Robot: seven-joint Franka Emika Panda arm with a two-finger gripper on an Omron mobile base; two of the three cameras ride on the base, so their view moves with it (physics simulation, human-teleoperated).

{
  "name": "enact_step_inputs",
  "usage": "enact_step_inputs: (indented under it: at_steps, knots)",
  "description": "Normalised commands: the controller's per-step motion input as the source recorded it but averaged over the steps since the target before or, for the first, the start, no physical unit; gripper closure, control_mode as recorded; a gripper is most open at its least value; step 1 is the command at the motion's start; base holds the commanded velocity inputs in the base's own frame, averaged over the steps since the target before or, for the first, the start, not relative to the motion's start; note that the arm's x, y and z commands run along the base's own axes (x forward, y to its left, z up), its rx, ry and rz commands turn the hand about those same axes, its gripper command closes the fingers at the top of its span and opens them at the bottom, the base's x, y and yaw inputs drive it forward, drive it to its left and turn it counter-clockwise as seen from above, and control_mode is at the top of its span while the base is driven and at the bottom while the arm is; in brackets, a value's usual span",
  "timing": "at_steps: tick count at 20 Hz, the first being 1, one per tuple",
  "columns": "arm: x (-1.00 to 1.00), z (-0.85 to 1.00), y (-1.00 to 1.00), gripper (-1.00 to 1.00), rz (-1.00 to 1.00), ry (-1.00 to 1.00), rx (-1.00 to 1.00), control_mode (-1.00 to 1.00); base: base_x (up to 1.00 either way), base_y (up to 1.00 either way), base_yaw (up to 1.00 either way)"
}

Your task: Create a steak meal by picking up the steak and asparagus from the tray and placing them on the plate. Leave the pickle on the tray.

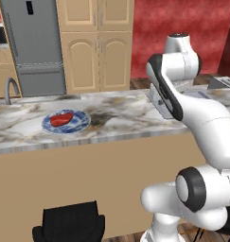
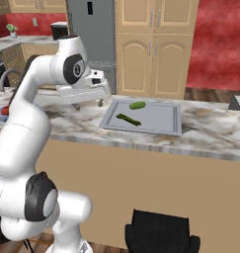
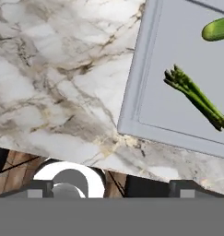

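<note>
The steak (image 1: 62,118) is already seen lying on the plate (image 1: 81,122), toward the left of the marble surface (image 1: 121,113), so the step in hand is judged to be the fetching of the asparagus (image 2: 128,119). The asparagus lies on the left half of the tray (image 2: 163,117), slanted across the tray floor, with the pickle (image 2: 137,105) set farther back and apart from it. The tool (image 2: 88,104) is held above the surface just left of the tray, between plate and tray, with its jaws spread wide and nothing between them. In the hand view the tray's corner and the tufted tip of the stalk are seen off to one side, so the tool is not yet centred over the stalk. For a clean pick, the tool is best carried rightward until the middle of the stalk lies under it, and the wrist turned so that the jaws close across the thin stalk rather than along it. A low descent is called for, since the stalk lies flat against the metal. The pickle should be kept well outside the jaws' sweep, and the tray's raised rim should be cleared on the way in.
</note>
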Motion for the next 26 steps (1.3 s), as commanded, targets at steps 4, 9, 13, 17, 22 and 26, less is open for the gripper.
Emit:
enact_step_inputs:
  at_steps: [4, 9, 13, 17, 22, 26]
  knots:
    - [0.16, -0.06, -0.92, -1.0, 0.18, 0.12, -0.01, -1.0, 0.0, 0.0, 0.0]
    - [0.46, -0.18, -0.39, -1.0, 0.01, 0.16, 0.01, -1.0, 0.0, 0.0, 0.0]
    - [0.47, -0.22, -0.19, -1.0, 0.0, 0.16, 0.01, -1.0, 0.0, 0.0, 0.0]
    - [0.34, -0.26, -0.23, -1.0, 0.02, 0.09, 0.0, -1.0, 0.0, 0.0, 0.0]
    - [0.23, -0.38, -0.24, -1.0, 0.03, 0.02, 0.0, -1.0, 0.0, 0.0, 0.0]
    - [0.21, -0.43, -0.23, -1.0, 0.03, 0.0, 0.0, -1.0, 0.0, 0.0, 0.0]
